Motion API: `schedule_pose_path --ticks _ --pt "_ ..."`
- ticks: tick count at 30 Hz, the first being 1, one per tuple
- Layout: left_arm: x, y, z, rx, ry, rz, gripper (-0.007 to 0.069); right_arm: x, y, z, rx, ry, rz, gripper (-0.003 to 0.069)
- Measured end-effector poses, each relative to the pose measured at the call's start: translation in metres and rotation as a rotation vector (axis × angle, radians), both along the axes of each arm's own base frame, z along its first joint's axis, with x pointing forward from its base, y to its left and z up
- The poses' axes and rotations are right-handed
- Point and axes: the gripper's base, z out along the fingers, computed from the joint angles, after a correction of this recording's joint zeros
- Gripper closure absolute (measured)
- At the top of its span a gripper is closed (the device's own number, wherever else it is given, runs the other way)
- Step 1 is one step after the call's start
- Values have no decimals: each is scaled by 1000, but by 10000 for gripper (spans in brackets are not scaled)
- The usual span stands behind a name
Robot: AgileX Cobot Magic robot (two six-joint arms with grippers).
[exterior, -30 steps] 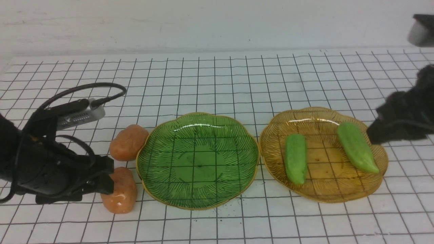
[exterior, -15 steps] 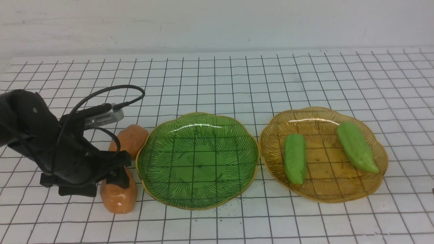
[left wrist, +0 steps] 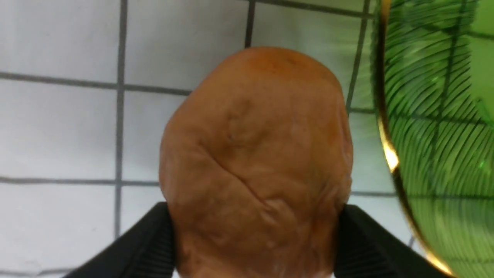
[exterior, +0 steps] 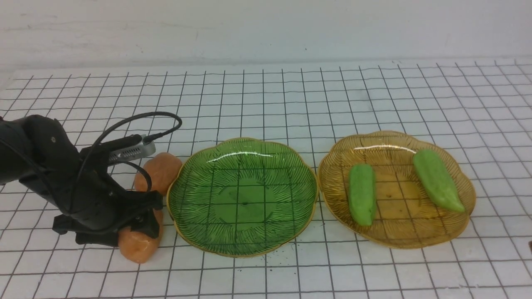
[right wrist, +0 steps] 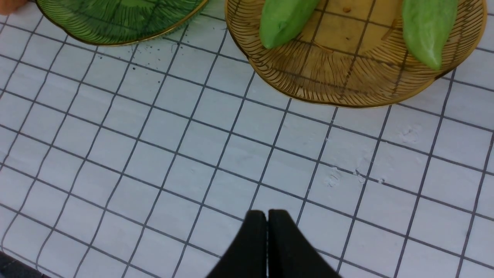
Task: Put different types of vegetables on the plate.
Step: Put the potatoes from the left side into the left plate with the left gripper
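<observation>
Two orange-brown potatoes lie left of the green plate (exterior: pixel 243 197). My left gripper (exterior: pixel 147 216) is down over the near potato (exterior: pixel 137 247). In the left wrist view the near potato (left wrist: pixel 254 162) fills the gap and both black fingers (left wrist: pixel 154 239) are at its sides. The far potato (exterior: pixel 160 170) lies free by the plate's rim. Two light-green vegetables (exterior: pixel 362 194) (exterior: pixel 437 180) lie on the amber plate (exterior: pixel 395 230). My right gripper (right wrist: pixel 267 214) is shut and empty over bare table in front of the amber plate (right wrist: pixel 347 77); it is out of the front view.
The green plate's gold rim (left wrist: pixel 388 154) runs close beside the near potato and the left gripper's finger. A white gridded cloth (exterior: pixel 266 95) covers the table, and a pale wall stands behind it.
My left gripper moved right and down over the near potato and its fingers came down on either side of it; the potato shifted a little toward me. The right arm withdrew from the front view.
</observation>
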Motion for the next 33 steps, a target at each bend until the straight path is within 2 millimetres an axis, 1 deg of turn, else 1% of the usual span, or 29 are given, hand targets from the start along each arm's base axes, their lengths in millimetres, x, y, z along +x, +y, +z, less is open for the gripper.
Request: schedule_pose_path --ticks 2,4,5,7,8,9,10,11,12,13,14,15,16,17,18,19,20,21,22,23,24,25,29,33 --pt "-6 3 8 42 23 -46 160 0 0 -1 -1 4 0 664" --pt "-5 6 20 84 4 -79 160 0 0 -1 -1 3 1 665" --pt "-2 8 37 115 -27 -93 160 0 0 -1 -2 2 3 666" --pt "-2 10 57 137 -41 -89 160 0 0 -1 -5 1 6 665" --pt "0 12 78 144 -71 -59 160 0 0 -1 -5 0 7 665" --pt "1 11 98 129 -101 -27 160 0 0 -1 -6 0 8 665" --pt "3 8 108 110 -124 -16 160 0 0 -1 -6 0 8 665" --pt "3 6 111 101 -132 -15 160 0 0 -1 -7 0 8 665" --pt "5 -1 118 65 -154 -15 160 0 0 -1 -7 -1 8 665" --pt "6 -11 120 31 -159 -29 160 0 0 -1 -7 -1 8 665" --pt "7 -22 119 -10 -157 -42 160 0 0 -1 -6 -2 8 665" --pt "7 -24 118 -16 -154 -46 160 0 0 -1 -6 -2 8 665" --pt "9 -43 110 -60 -130 -80 160 0 0 -1 -6 -2 8 665" --pt "11 -54 105 -78 -116 -100 160 0 0 -1 -6 -3 7 665" --pt "11 -58 104 -78 -113 -114 160 0 0 -1 -6 -3 7 665" --pt "14 -79 90 -94 -89 -156 160 0 0 -1 -6 -5 7 665" --pt "15 -82 86 -93 -85 -160 160 0 0 -1 -6 -5 7 665" --pt "18 -105 68 -98 -57 -206 160 0 0 -1 -6 -5 7 665" --pt "17 -107 68 -98 -57 -212 160 0 0 -1 -6 -5 7 665" --pt "19 -114 61 -98 -47 -221 160 0 0 -1 -6 -5 7 665" --pt "19 -123 54 -98 -36 -242 160 0 0 -1 -5 -6 7 665" --pt "21 -137 43 -98 -29 -266 160 0 0 -1 -5 -6 7 665" --pt "27 -153 29 -100 -28 -286 160 0 0 -1 -6 -6 7 665" --pt "32 -156 29 -106 -55 -283 137 1 0 -1 -5 -8 7 665"
